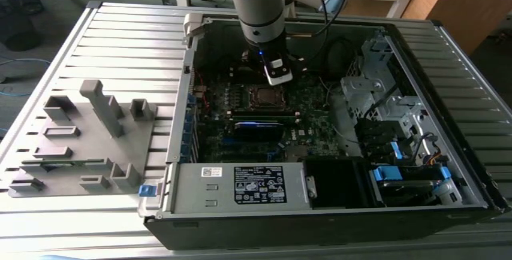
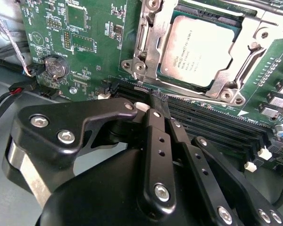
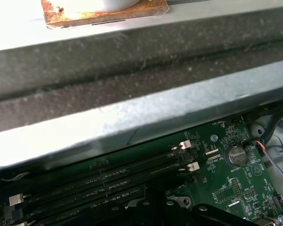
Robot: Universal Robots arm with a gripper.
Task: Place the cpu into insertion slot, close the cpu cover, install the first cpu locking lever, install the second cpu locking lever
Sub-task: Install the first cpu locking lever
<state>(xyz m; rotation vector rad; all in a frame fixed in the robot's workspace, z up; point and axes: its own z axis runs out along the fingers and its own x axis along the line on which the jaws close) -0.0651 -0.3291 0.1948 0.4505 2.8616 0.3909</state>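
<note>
Pincer [image 2: 158, 100] fingers, black and slim, are pressed together with nothing between them. In the second wrist view their tips sit right at the long black memory slots [image 2: 212, 125]; whether they touch cannot be told. Just beyond those slots the cpu [image 2: 198, 49] lies flat in the insertion slot [image 2: 212, 13], silver-grey top facing up. The cpu cover [image 2: 150, 44], a silver metal frame, lies down around the chip, whose top shows through the square window. A round coin battery [image 2: 54, 66] sits on the green motherboard [image 2: 85, 42], off to one side. In the exterior view the arm [image 1: 260, 2] reaches down into an open computer case [image 1: 448, 122], with the pincer just beside the socket. The case lies on a slatted metal counter [image 1: 120, 38]. A grey plastic fixture [image 1: 80, 128] stands on the counter beside the case, at the exterior view's left.
</note>
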